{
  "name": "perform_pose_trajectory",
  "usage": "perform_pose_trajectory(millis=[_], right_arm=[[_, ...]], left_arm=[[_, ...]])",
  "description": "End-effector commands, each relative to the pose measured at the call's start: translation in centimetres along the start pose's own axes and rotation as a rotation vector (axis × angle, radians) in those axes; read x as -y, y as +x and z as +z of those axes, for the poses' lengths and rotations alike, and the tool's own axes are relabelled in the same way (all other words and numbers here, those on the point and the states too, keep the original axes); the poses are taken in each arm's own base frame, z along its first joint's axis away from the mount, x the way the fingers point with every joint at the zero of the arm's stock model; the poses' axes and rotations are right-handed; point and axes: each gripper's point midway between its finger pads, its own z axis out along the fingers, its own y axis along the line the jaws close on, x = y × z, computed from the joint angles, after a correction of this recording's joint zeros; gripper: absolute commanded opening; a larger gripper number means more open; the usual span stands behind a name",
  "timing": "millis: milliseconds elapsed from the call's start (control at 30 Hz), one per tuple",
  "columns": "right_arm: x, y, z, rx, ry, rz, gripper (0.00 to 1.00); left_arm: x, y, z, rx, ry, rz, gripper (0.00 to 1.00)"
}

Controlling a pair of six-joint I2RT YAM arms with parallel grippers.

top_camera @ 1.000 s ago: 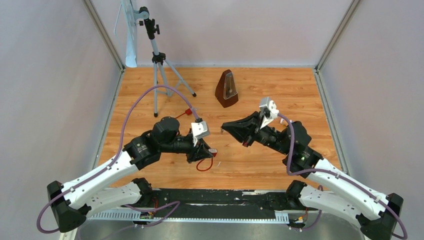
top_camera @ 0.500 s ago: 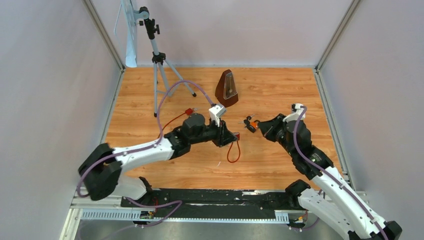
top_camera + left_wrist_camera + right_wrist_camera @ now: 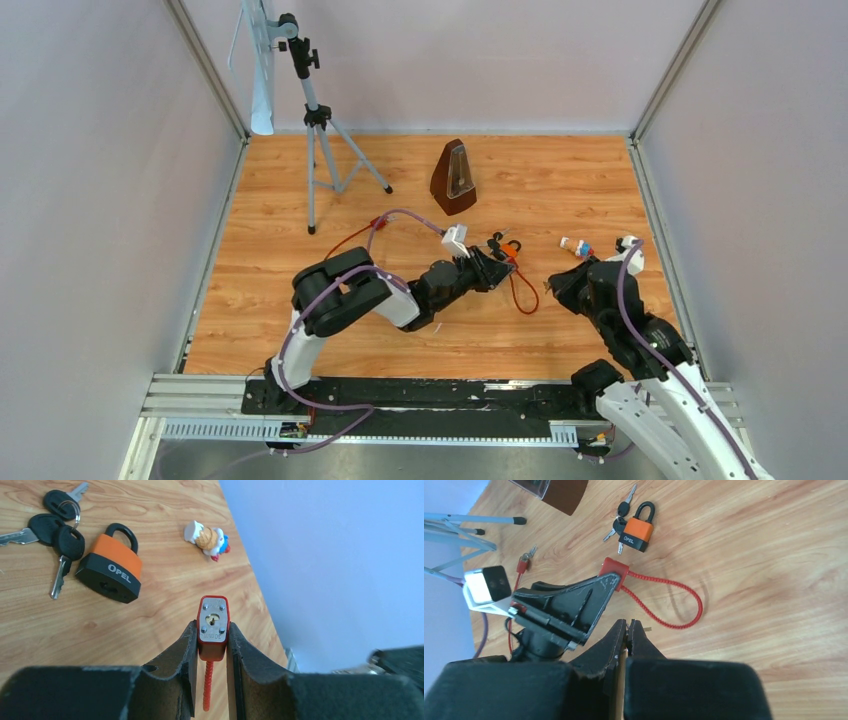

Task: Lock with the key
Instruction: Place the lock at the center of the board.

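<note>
My left gripper (image 3: 212,630) is shut on the body of a red cable padlock (image 3: 214,616), whose keyhole end faces the left wrist camera. Its red cable loop (image 3: 523,293) hangs above the table. An orange padlock (image 3: 111,570) lies flat with a bunch of black-headed keys (image 3: 56,526) just beyond it, ahead and to the left of the fingers. In the top view the left gripper (image 3: 498,264) sits right beside that padlock (image 3: 511,249). My right gripper (image 3: 629,625) is shut with a thin brass-coloured thing showing between its fingers, hovering near the cable loop (image 3: 674,607).
A small toy figure (image 3: 573,246) lies near the right arm. A brown metronome (image 3: 454,178) stands at the back and a tripod (image 3: 315,120) at the back left. A thin red cord with a metal end (image 3: 525,560) lies behind the left gripper.
My left arm has stretched to the right, carrying the red padlock down beside the orange padlock and keys. My right gripper has drawn back to the right, away from them.
</note>
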Motion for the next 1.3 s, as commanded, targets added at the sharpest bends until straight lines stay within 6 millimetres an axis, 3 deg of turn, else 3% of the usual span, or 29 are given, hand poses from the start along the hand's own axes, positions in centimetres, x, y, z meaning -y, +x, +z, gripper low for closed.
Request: perform_pose_trajectory(millis=[0,200,267,300,333,367,400,500,633,667,800,900,1000,1133,1267], right_arm=[[0.1,-2.3,-2.6,0.068,0.008,0.026,0.0],[0.2,-2.1,-2.8,0.063,0.002,0.032,0.0],[0.3,-1.8,-2.7,0.051,0.004,0.034,0.0],[0.3,-1.7,-2.6,0.049,0.005,0.037,0.0],[0.4,-1.6,-2.6,0.046,0.007,0.039,0.0],[0.4,-1.5,-2.6,0.043,0.009,0.04,0.0],[0.5,-1.4,-2.5,0.043,0.011,0.043,0.0],[0.6,-1.2,-2.3,0.036,0.02,0.053,0.01],[0.7,-0.9,-2.0,0.025,0.026,0.056,0.01],[0.7,-0.8,-1.9,0.023,0.029,0.058,0.01],[1.0,-0.2,-1.4,0.007,0.041,0.064,0.01],[1.5,0.8,-0.5,-0.021,0.065,0.071,0.02],[2.1,1.9,0.7,-0.05,0.09,0.075,0.03],[3.0,3.6,2.3,-0.084,0.122,0.093,0.06],[4.1,4.9,4.1,-0.097,0.163,0.104,0.08]], left_arm=[[4.7,-4.0,1.5,0.285,0.081,-0.081,0.0],[2.5,-1.9,3.5,0.312,-0.08,-0.083,0.0],[2.0,-1.4,3.3,0.319,-0.131,-0.094,0.0],[0.9,-0.2,3.1,0.286,-0.197,-0.088,0.0],[1.0,-0.5,2.8,0.297,-0.226,-0.094,0.0],[-0.1,0.7,2.3,0.262,-0.292,-0.08,0.0],[0.0,0.5,2.1,0.272,-0.316,-0.083,0.01],[-1.0,2.9,1.2,0.202,-0.401,-0.052,0.06],[-1.8,4.3,0.3,0.18,-0.464,-0.038,0.26],[-2.6,4.7,-0.3,0.165,-0.506,-0.027,0.38],[-3.0,4.3,-1.6,0.158,-0.579,0.019,0.66],[-2.6,3.6,-2.5,0.149,-0.623,0.045,0.78],[-3.7,3.9,-4.1,0.1,-0.707,0.085,0.93],[-4.3,3.1,-6.4,0.111,-0.762,0.11,0.98],[-4.6,0.6,-9.2,0.179,-0.805,0.163,1.0]])
